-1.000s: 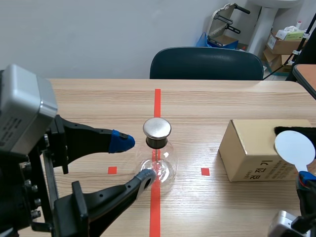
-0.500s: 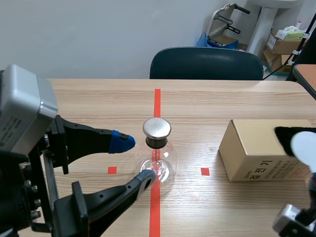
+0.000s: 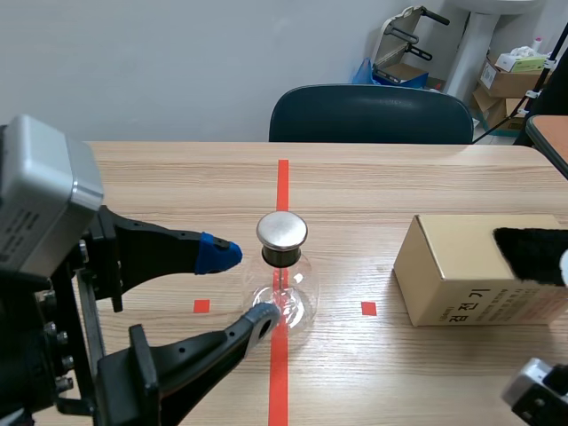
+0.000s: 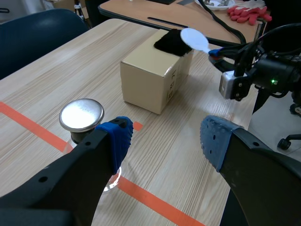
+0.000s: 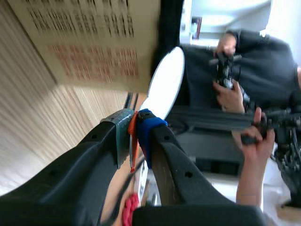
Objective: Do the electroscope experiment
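Note:
The electroscope, a clear glass flask with a round metal cap, stands on the red tape line at mid table. My left gripper is open just left of the flask, with nothing between its blue pads. The lower fingertip sits clear of the glass. In the left wrist view the cap shows beside one finger. My right gripper is shut on the thin orange handle of a white disc paddle, held in the air beside the cardboard box. A black cloth lies on the box.
A dark blue chair stands behind the far table edge. A person's hands holding control handles show beyond the paddle in the right wrist view. Another table with red gloves lies past the box.
The right gripper has carried the white disc off the black cloth to the right, almost out of the scene view. The left arm and the flask have stayed still.

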Robot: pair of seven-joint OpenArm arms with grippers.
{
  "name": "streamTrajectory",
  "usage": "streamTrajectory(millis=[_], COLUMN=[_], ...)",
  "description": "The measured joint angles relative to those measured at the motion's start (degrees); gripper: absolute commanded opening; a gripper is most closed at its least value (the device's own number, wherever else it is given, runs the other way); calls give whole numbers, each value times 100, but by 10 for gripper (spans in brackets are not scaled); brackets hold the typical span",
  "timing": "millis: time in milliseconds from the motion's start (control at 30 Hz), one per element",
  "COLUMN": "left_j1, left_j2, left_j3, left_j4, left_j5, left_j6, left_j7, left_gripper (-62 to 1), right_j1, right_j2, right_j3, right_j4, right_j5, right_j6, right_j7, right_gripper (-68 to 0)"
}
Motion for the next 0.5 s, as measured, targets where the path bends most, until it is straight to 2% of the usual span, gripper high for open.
streamTrajectory(millis=[100, 167, 233, 267, 333, 400, 467, 500], left_j1=[2, 0, 0, 0, 2, 0, 0, 0], left_j2=[0, 0, 0, 0, 0, 0, 0, 0], left_j3=[0, 0, 0, 0, 0, 0, 0, 0], left_j4=[0, 0, 0, 0, 0, 0, 0, 0], left_j5=[0, 0, 0, 0, 0, 0, 0, 0], left_j6=[2, 7, 7, 7, 26, 31, 46, 46], left_j7=[17, 15, 15, 15, 15, 15, 15, 15], left_gripper=[-268, -268, -268, -268, -268, -268, -268, -268], right_j1=[-61, -70, -70, -70, -68, -66, -72, -72], right_j2=[42, 39, 13, 11, 11, 28, 48, 50], right_j3=[-9, -133, -234, -254, -256, -186, -155, -153], right_j4=[0, 2, 50, 83, 136, 151, 151, 151], right_j5=[-42, -55, -50, -57, -17, -13, -50, -63], right_j6=[-4, -4, -4, -4, -2, -2, 0, -2], right_j7=[835, 1134, 1060, 848, 63, -282, -15, 308], right_gripper=[-665, -665, -665, -665, -665, -665, -665, -665])
